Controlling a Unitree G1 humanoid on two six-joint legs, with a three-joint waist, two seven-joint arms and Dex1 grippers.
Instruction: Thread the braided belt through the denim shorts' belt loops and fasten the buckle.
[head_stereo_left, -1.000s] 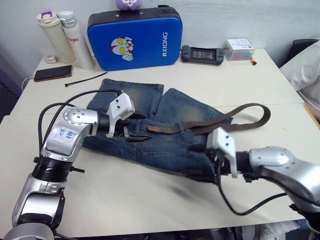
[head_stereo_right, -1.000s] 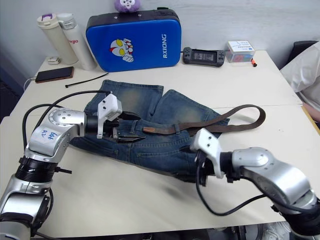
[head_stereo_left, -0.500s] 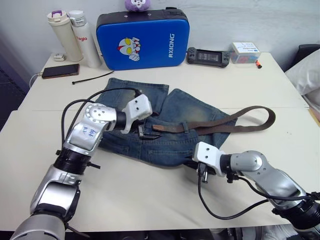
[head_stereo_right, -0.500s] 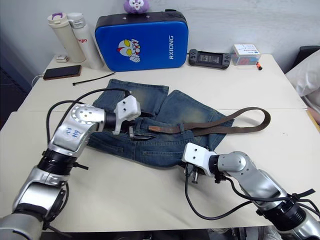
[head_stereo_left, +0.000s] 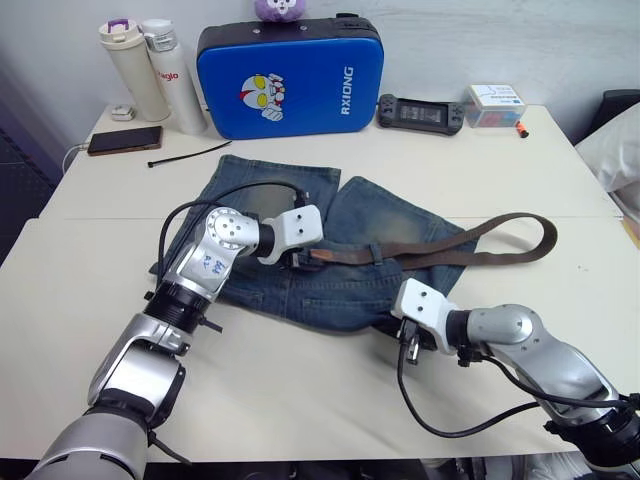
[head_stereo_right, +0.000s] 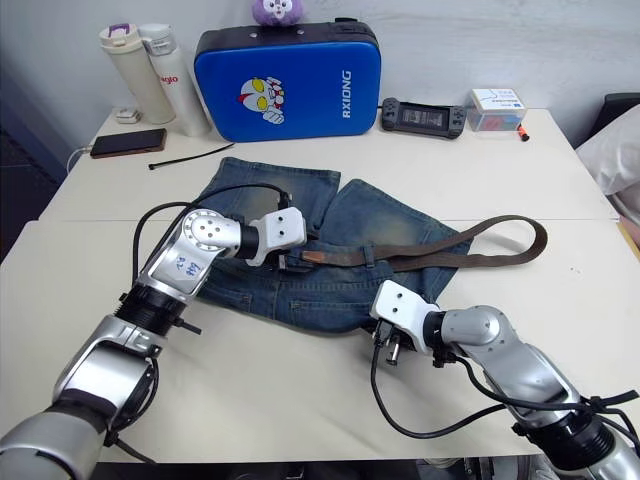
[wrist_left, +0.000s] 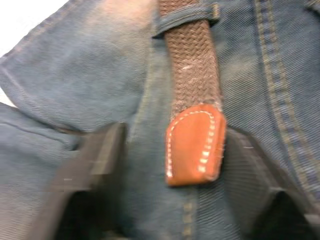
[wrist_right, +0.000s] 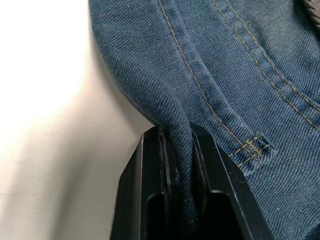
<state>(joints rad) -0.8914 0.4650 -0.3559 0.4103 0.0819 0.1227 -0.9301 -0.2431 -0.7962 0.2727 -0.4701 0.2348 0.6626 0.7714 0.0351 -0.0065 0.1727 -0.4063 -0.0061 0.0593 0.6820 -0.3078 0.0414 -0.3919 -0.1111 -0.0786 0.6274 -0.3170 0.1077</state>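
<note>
Denim shorts (head_stereo_left: 330, 250) were spread mid-table | braided belt (head_stereo_left: 440, 245) lay across them, trailing right | left gripper (wrist_left: 170, 150) jaws were apart around belt's tan tip (wrist_left: 195, 145) | right gripper (wrist_right: 182, 165) jaws were clamped on shorts' near edge.

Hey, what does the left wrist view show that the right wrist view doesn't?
Left wrist view: the braided belt passes under a belt loop and ends in a tan leather tip, which lies between the open fingers of the left pincer. Right wrist view: the right pincer is shut on a folded edge of the denim shorts, with the pale table beside it. Both show the blue denim with its orange stitching.
</note>
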